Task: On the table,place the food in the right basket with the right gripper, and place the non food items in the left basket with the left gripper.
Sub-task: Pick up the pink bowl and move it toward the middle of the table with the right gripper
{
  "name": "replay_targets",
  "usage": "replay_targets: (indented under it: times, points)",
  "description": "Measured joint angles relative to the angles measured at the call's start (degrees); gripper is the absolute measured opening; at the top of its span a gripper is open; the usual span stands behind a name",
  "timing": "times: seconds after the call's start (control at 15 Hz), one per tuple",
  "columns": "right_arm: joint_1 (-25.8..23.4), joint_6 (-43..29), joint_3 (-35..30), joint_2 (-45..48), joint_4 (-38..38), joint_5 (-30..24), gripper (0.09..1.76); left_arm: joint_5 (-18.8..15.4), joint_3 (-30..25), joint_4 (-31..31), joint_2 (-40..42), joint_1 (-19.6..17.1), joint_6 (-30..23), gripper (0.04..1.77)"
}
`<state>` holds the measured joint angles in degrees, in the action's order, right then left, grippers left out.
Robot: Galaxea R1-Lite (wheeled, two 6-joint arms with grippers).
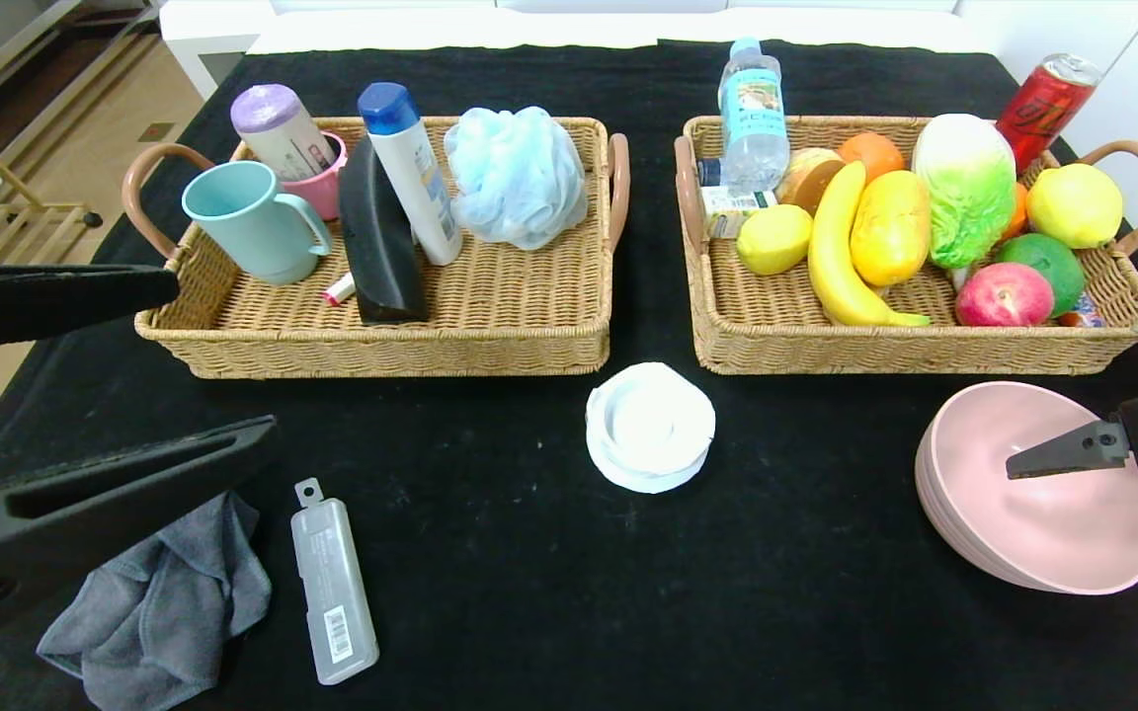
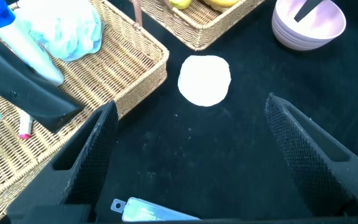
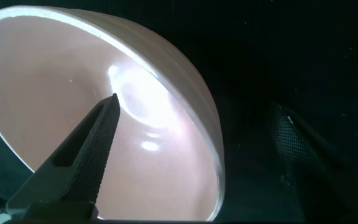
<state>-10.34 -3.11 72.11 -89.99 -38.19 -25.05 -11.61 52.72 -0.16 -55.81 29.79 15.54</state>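
At the right edge of the head view, the right end effector [image 1: 1033,464] is cut off (one finger shows), half-covering the pink bowl [image 1: 1043,513].

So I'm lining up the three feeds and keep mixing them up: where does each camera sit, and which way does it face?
Head view: on the robot's head, looking down at the black-clothed table and both wicker baskets; the left tool and right tool show at the edges.
Left wrist view: on the left arm, facing the table between its spread fingers.
Right wrist view: on the right arm, straddling the pink bowl's rim.
Shared: head and left wrist views both show the round white lid stack.
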Motion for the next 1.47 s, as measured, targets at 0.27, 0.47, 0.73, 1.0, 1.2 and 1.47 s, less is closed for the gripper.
replay_targets:
  times: [0.27, 0.47, 0.73, 1.0, 1.2, 1.47]
  points:
    - [0.5, 0.0, -0.1, -0.6, 0.0, 0.0, 1.5, 0.0, 0.0, 0.0, 0.0, 0.0, 0.0, 1.72]
    - [0.6, 0.0, -0.3, -0.8, 0.1, 0.0, 1.05, 0.0, 0.0, 0.0, 0.0, 0.0, 0.0, 1.72]
    - [0.6, 0.0, -0.3, -1.0, 0.1, -0.1, 0.17, 0.0, 0.0, -0.1, 0.0, 0.0, 0.0, 1.72]
    - [0.3, 0.0, -0.2, -1.0, 0.1, -2.3, 0.22, 0.1, 0.0, -0.1, 0.0, 0.0, 0.0, 1.72]
    - [0.2, 0.0, -0.2, -1.0, 0.1, -2.4, 0.22, 0.1, 0.0, -0.1, 0.0, 0.0, 0.0, 1.72]
    - [0.2, 0.0, -0.2, -1.0, 0.1, -2.4, 0.22, 0.1, 0.0, -0.1, 0.1, 0.0, 0.0, 1.72]
